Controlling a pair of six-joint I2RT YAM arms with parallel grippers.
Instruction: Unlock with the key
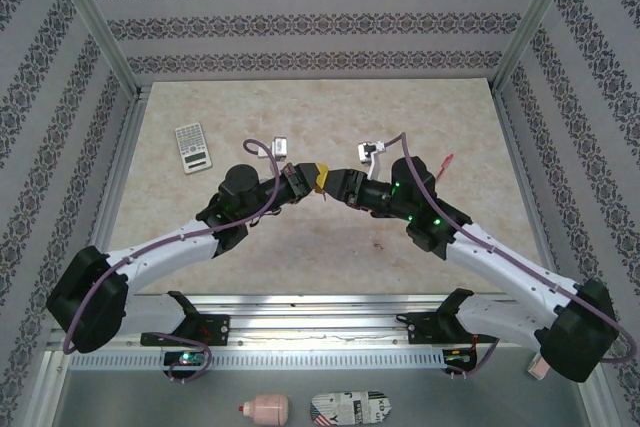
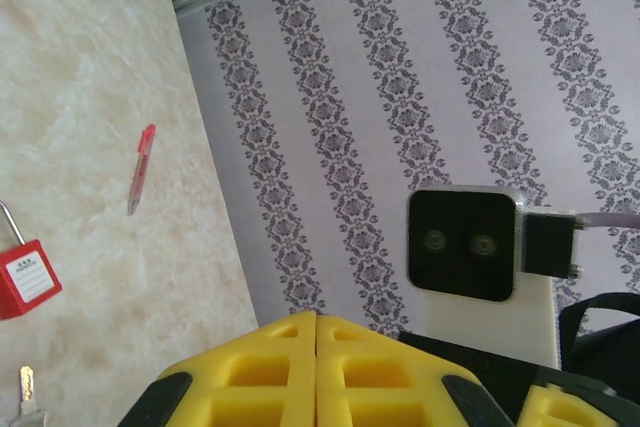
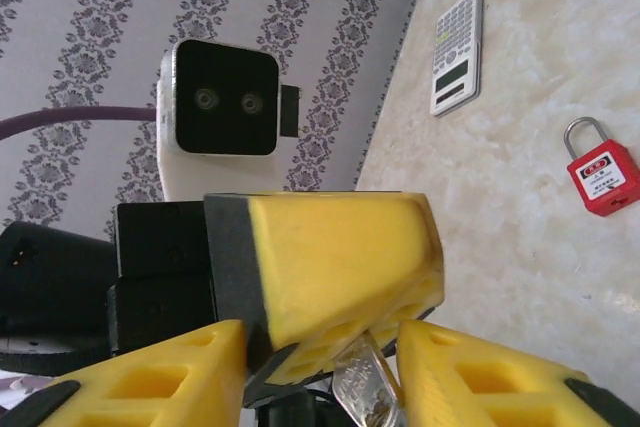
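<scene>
Top external view: two robot arms meet over the middle of a marbled table (image 1: 320, 262), with the left gripper (image 1: 316, 178) and right gripper (image 1: 338, 187) tip to tip. A calculator (image 1: 192, 147) lies well off to the left. A red pen (image 1: 447, 163) lies near the right arm.

From the right wrist camera, the left gripper's yellow fingers (image 3: 340, 267) are nearly closed. A silvery key (image 3: 365, 392) pokes out just beneath them, in the gap between the right gripper's own fingers (image 3: 150, 387), which stand apart. The left gripper pinches the key.

The red padlock (image 3: 600, 175) lies flat on the table, well apart from both grippers, with its shackle seated in the body. The calculator lies farther back, near the patterned wall (image 3: 90, 7).

The left wrist camera looks over the seam of its closed fingers and shows the padlock at the frame's left edge. A second small key (image 2: 26, 387) lies on the table near the padlock, and the pen lies farther off, toward the wall.
</scene>
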